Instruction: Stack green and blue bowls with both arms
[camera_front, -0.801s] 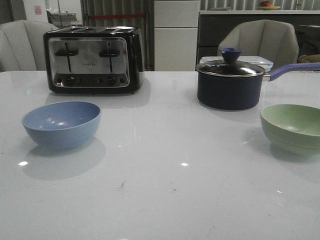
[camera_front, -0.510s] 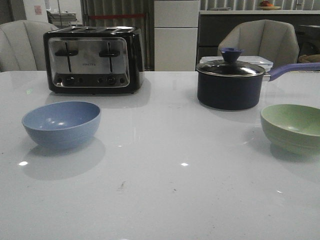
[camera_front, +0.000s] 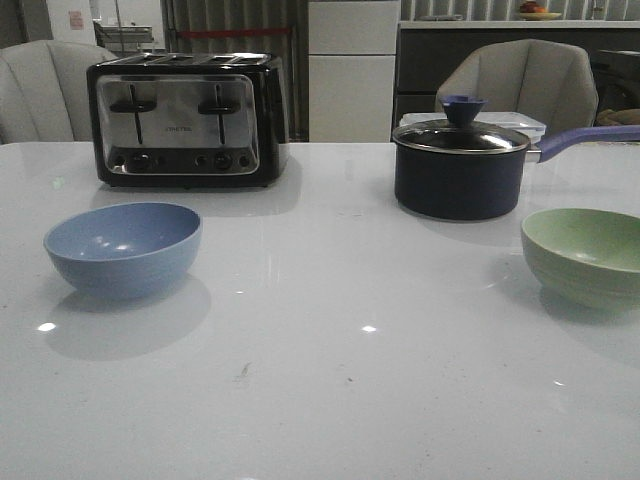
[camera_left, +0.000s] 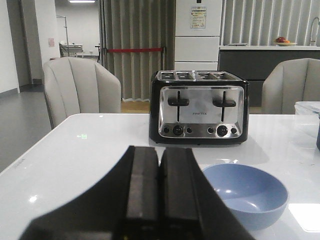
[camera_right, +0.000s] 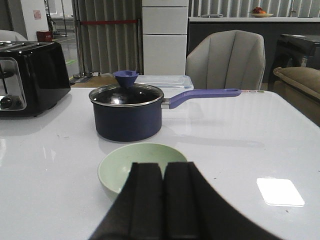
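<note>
On table, blue bowl (camera_front: 123, 248), green bowl (camera_front: 585, 254) unmoved; well apart

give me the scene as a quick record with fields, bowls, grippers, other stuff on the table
blue bowl: upright, empty, left side of table, in front of toaster
green bowl: upright, empty, right side, near the saucepan
stacked: no, bowls far apart
left gripper: fingers shut, holding nothing, short of the blue bowl
right gripper: fingers shut, holding nothing, short of the green bowl
toaster: back left
saucepan: lid on, back right, handle pointing right
</note>
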